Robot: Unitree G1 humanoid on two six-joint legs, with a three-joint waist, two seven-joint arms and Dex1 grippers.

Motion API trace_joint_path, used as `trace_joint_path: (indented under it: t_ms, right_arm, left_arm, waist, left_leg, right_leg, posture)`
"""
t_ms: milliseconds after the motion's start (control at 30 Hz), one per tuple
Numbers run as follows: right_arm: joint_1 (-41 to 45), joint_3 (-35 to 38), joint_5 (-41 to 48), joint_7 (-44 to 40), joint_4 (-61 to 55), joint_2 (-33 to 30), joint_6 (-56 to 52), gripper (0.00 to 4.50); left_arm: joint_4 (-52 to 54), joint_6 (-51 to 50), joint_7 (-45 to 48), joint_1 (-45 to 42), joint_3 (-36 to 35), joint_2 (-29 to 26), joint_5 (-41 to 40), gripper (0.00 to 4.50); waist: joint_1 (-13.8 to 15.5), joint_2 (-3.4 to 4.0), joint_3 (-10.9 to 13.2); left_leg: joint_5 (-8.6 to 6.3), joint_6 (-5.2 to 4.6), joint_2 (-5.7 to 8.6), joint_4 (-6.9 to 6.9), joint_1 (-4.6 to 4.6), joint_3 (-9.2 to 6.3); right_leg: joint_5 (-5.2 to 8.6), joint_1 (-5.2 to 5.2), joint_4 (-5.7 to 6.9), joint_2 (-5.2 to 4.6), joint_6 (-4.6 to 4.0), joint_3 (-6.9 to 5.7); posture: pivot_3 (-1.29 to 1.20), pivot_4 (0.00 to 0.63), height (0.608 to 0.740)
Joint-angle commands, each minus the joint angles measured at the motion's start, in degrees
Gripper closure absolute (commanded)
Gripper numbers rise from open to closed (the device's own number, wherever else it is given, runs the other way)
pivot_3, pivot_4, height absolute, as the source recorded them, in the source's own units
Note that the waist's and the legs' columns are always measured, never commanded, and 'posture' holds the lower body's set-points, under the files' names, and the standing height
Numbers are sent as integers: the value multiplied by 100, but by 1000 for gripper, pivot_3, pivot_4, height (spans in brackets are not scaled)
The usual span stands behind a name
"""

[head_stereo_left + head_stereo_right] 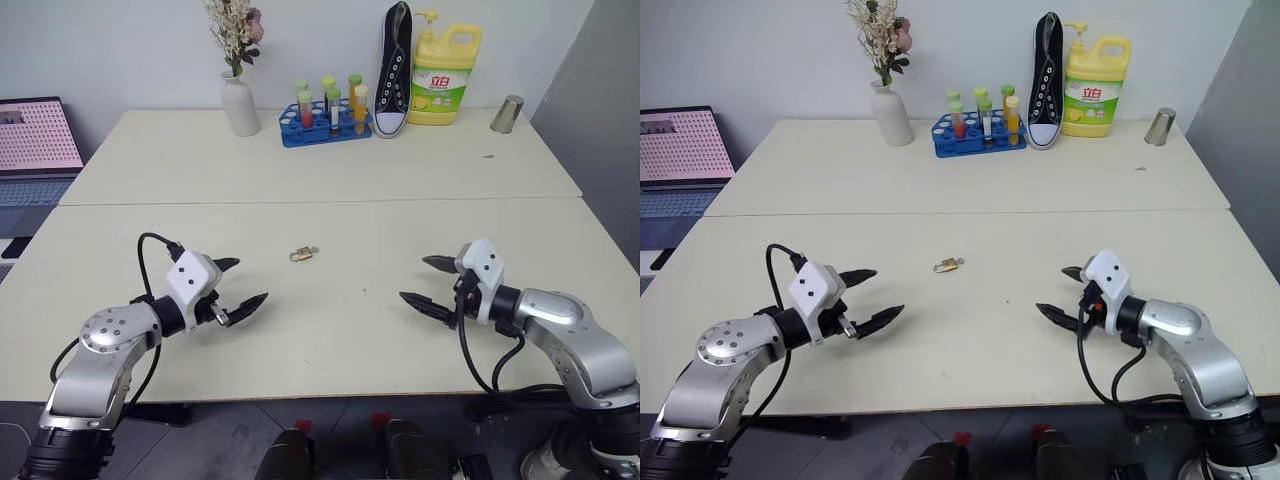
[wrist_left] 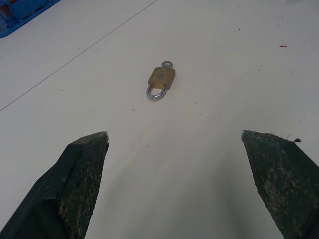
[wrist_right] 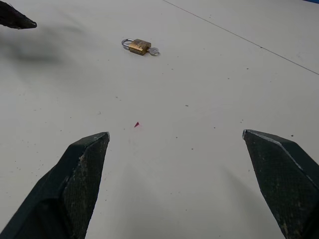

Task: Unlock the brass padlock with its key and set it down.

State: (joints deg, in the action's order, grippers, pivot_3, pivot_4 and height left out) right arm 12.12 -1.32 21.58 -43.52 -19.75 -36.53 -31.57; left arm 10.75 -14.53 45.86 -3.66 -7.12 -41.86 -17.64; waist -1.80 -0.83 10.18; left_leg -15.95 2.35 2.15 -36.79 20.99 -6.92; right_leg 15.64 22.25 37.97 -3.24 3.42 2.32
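While both grippers gape — brass padlock (image 1: 304,255) lies btwn.

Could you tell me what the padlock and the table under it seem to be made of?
The brass padlock looks like yellow brass with a dull sheen; its shackle is bright and silvery, likely steel. The table seems a matte cream laminate, though its core is hidden.

Brass padlock (image 2: 161,78) (silvery shackle), cream table (image 1: 330,330)
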Motion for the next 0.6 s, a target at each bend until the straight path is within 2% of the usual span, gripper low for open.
trace_joint_path:
  t_ms: [33,300,367,600]
  right_arm:
    - [140,0,68,-10,-172,41,-3,12]
    - [118,-109,55,27,-245,134,-90,12]
    - [118,-141,69,59,-264,164,-169,12]
    - [196,-226,215,356,-579,397,-839,12]
  left_arm:
    - [236,27,94,-47,-69,-11,-96,0]
    - [188,-105,25,-185,47,26,38,0]
    - [88,-284,320,-298,14,83,-348,0]
    - [-1171,406,503,-1348,501,435,145,0]
  waist:
    - [0,0,0]
    - [1,0,0]
    - [8,-1,1]
    - [13,-4,2]
  left_leg:
    - [0,0,0,0,0,0]
    - [0,0,1,0,0,0]
    - [0,0,1,0,1,-1]
    - [0,1,6,-4,3,-6]
  right_leg:
    - [0,0,0,0,0,0]
    - [0,1,0,0,0,0]
    - [0,1,0,0,0,0]
    - [0,0,1,0,0,-5]
  posture:
    - [0,150,740]
    - [0,150,740]
    - [0,150,740]
    - [0,150,740]
